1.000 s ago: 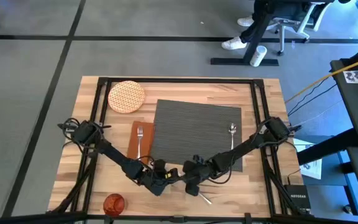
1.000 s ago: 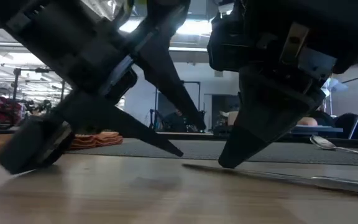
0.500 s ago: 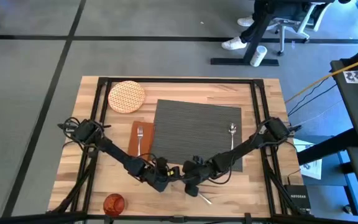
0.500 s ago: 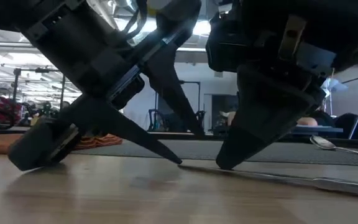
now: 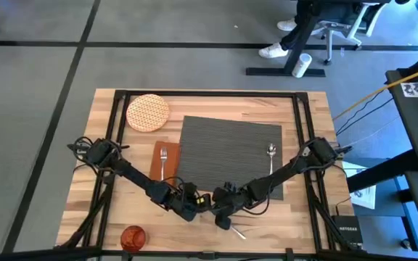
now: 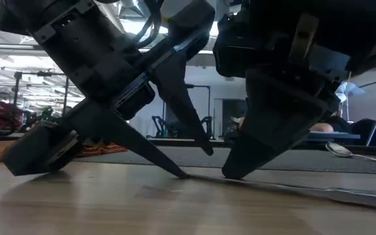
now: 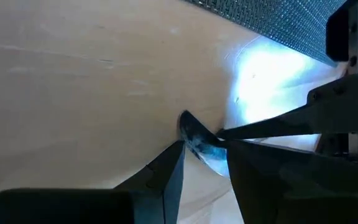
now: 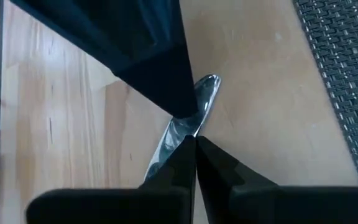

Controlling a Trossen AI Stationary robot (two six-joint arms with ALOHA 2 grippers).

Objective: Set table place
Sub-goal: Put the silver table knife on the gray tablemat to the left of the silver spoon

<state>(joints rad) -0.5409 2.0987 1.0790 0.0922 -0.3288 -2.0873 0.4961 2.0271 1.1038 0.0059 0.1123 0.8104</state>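
Down low on the wood surface (image 5: 303,217), near the front edge: right hand (image 8: 194,144) pinched shut on the knife (image 8: 191,127); left hand (image 7: 202,152) open around its tip.

Surface (image 5: 310,217): light wood planks with visible grain, framed by black rails (image 5: 209,94). Placemat (image 5: 227,145): dark grey, finely ribbed weave. Plate (image 5: 147,112): orange with a fine lattice pattern. Napkin (image 5: 156,163): brown-orange, plain. Fork (image 5: 163,161), spoon (image 5: 271,156) and knife (image 8: 185,127): shiny silver, unpatterned. Cup (image 5: 133,237): translucent orange-red. Both arms (image 5: 133,177): black, with dark cabling. Floor (image 5: 35,72): grey, crossed by dark lines.
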